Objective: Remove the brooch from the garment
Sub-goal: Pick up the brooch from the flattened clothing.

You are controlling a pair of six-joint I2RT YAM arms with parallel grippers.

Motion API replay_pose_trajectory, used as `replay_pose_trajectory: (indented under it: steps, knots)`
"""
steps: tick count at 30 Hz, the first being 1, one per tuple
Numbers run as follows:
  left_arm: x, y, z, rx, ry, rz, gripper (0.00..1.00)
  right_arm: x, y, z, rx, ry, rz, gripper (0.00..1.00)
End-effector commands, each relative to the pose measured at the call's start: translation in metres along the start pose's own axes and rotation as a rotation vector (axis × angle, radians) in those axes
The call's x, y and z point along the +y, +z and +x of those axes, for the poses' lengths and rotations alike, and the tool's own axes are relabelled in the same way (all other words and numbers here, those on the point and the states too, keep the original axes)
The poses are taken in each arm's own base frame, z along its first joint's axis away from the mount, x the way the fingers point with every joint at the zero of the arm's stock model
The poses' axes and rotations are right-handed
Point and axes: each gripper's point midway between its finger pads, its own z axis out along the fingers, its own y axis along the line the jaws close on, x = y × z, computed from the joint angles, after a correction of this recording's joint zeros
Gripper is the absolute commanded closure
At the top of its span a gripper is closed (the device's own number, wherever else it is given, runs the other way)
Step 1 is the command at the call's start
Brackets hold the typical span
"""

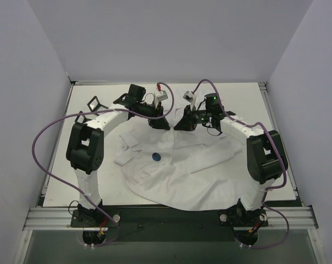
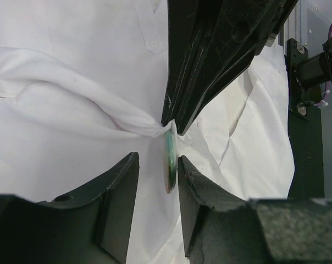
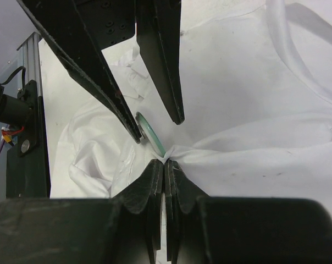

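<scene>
garment [image 1: 171, 181] lay spread on the table [image 1: 100, 104] with a fold near its far edge gathered into a peak, and the brooch [image 2: 170, 162], a thin disc seen edge-on with a greenish rim, sat at the tip of that peak. right gripper [image 3: 164, 164] was fully closed, pinching the fabric just beside the brooch; left gripper [image 2: 158, 160] stood partly open with the brooch between its fingers, close against one and clear of the other, so not clamped. a small blue round thing [image 1: 156, 157] lay on the garment nearer the bases, well apart from both grippers.
</scene>
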Motion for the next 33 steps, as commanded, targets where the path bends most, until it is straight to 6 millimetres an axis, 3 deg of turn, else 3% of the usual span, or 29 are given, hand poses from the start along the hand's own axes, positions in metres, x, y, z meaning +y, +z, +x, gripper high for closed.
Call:
replay_pose_trajectory:
  steps: [1,8,11,12,14,23,27,33]
  knots:
    - [-0.008,-0.009,-0.022,-0.048,0.081,0.001,0.57,0.012,-0.006,-0.023,-0.060,-0.089,-0.059,1.00]
    - [-0.008,-0.006,-0.020,-0.046,0.072,0.017,0.64,0.011,-0.005,-0.023,-0.058,-0.083,-0.055,1.00]
    - [-0.008,-0.005,-0.020,-0.045,0.071,0.018,0.80,0.010,-0.004,-0.022,-0.057,-0.081,-0.052,1.00]
    - [-0.008,-0.006,-0.021,-0.047,0.073,0.018,0.93,0.009,-0.004,-0.022,-0.057,-0.079,-0.050,1.00]
    - [-0.008,-0.006,-0.022,-0.049,0.069,0.005,1.00,0.009,-0.004,-0.022,-0.055,-0.072,-0.049,1.00]
    - [0.006,-0.010,-0.038,-0.151,0.083,-0.196,1.00,0.018,-0.004,-0.020,-0.037,-0.051,-0.022,1.00]
    - [0.015,-0.011,-0.035,-0.171,0.052,-0.261,1.00,0.031,0.001,-0.011,-0.003,-0.050,-0.017,1.00]
    - [0.015,-0.018,-0.046,-0.231,0.066,-0.297,1.00,0.045,-0.002,0.002,0.045,-0.001,-0.037,0.99]
